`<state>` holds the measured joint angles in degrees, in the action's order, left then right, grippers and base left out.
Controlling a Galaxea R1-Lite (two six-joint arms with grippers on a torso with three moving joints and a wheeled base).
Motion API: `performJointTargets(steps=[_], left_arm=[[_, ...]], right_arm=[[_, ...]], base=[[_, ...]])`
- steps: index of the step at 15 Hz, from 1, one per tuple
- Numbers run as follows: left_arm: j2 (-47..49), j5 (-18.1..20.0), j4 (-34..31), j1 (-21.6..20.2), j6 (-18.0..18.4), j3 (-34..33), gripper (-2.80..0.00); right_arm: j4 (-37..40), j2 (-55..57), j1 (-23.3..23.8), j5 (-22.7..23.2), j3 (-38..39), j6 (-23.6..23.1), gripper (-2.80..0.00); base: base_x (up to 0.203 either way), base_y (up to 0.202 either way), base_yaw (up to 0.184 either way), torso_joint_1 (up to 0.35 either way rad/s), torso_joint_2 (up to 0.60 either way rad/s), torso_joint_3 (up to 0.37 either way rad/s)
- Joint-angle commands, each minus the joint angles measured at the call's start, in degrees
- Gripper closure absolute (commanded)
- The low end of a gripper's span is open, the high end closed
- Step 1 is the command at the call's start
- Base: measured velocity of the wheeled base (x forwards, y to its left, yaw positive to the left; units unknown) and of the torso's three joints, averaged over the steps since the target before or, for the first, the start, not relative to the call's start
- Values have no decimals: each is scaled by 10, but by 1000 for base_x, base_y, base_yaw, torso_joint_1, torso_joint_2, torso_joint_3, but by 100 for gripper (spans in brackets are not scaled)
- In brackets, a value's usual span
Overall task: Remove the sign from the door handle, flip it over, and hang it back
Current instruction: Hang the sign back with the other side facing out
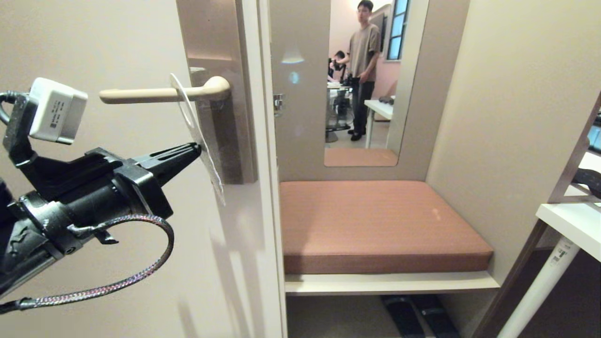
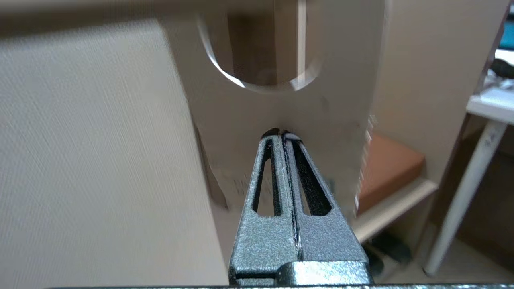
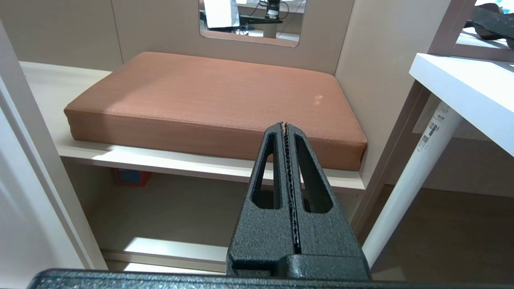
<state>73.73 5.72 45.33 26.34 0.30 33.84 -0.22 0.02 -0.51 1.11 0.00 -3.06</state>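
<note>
In the head view the sign hangs on the door handle, the closed, empty left gripper at its seven o'clock touching the face; the left wrist view shows tips pressed together against the card, so open before pinching its edge; the right gripper, closed on nothing, idles in front of the cushion.

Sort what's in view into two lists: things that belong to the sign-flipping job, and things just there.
Job:
- sign, hanging on the handle
- door handle
- left hand, shut, tips at the sign

Just there:
- brown cushion
- mirror with a person reflected
- white table
- right hand, shut, parked
</note>
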Motion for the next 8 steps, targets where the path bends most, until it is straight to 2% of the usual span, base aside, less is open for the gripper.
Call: performJointTargets(steps=[1,8], left_arm=[[17,0,13,7,1,2,0],[26,0,14,43,1,26,0]], right_arm=[[0,0,0,0,0,0,0],[0,0,0,0,0,0,0]], base=[[0,0,0,0,0,0],[0,0,0,0,0,0]])
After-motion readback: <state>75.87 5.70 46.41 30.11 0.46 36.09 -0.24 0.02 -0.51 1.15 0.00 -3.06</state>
